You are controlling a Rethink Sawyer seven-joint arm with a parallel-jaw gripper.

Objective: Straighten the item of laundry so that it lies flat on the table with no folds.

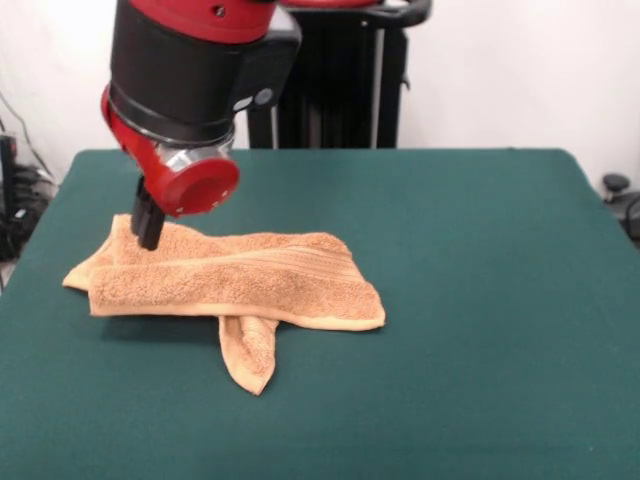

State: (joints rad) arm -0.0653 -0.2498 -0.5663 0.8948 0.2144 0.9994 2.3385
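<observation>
Folded and bunched towel (235, 285) left of centre on the green table (470, 300), one corner trailing toward the bottom. Gripper (149, 228) well above towel's upper-left end; fingers closed.

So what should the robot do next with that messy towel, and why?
Probably pinch the cloth under its claw and pull that end outward. The orange-tan towel is folded over itself, with a flap poking out below toward the camera, so it isn't flat on the green table yet. The claw is still well above the towel's end. It is closed.
</observation>
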